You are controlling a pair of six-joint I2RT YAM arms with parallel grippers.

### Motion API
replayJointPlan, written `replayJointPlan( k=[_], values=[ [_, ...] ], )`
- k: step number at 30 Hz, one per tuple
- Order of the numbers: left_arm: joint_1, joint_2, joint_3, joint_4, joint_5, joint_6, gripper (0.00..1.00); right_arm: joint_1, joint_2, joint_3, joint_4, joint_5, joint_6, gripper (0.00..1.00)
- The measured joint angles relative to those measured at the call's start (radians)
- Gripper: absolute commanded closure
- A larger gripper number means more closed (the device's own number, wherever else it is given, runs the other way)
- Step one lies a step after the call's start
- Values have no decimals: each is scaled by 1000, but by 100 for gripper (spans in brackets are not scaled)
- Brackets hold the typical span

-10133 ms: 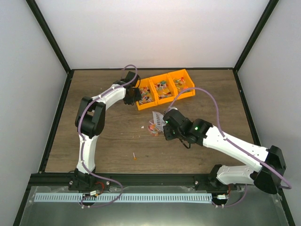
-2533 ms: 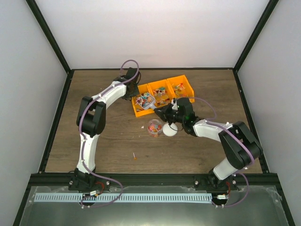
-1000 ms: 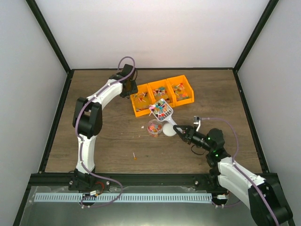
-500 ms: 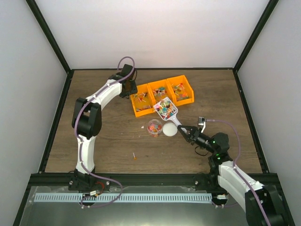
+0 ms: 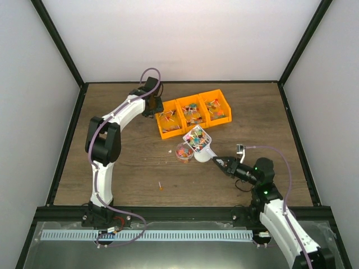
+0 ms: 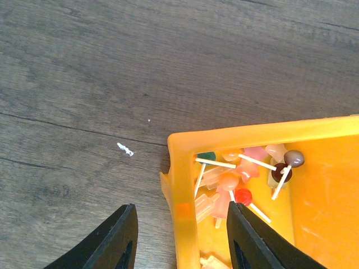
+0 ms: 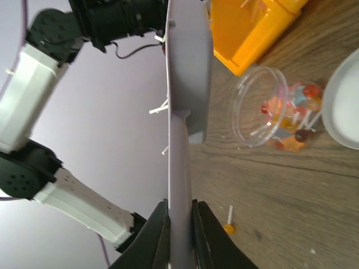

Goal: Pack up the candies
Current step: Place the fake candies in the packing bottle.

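Observation:
My right gripper (image 5: 220, 162) is shut on the handle of the white scoop (image 5: 197, 138). The scoop holds several candies (image 5: 194, 136) and is held about level, beside and above the small clear cup (image 5: 183, 152). In the right wrist view the gripper (image 7: 179, 219) clamps the scoop (image 7: 188, 73) edge-on, and the cup (image 7: 259, 115) lies beside it with candies (image 7: 287, 119) inside. My left gripper (image 5: 153, 110) is open at the left end of the orange bin (image 5: 168, 132). In the left wrist view the gripper (image 6: 182, 242) straddles the bin's corner wall (image 6: 182, 168), and candies (image 6: 241, 179) lie inside.
A white round lid (image 7: 345, 106) lies right of the cup. One loose candy (image 5: 160, 186) lies on the wooden table nearer the front, also in the right wrist view (image 7: 229, 225). A small white scrap (image 5: 170, 151) lies left of the cup. Black frame rails bound the table.
The right gripper has carried the loaded scoop slightly right, from beside the bin to beside and above the cup, levelling it. The left arm has risen and shifted a little.

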Motion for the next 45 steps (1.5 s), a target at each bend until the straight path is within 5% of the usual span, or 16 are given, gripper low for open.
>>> replayJointPlan(
  k=[7,15,34,45],
  values=[
    [0,-6,-11,9,4,1,54,0,-149,78,-397,18,-212,99],
    [0,-6,-26,21,8,1,54,9,-95,146,-635,79,-385,99],
    [0,-6,-40,38,7,2,54,225,126,380,-783,310,-519,99],
    [8,-6,-53,47,18,2,54,238,178,493,-915,388,-558,99]
  ],
)
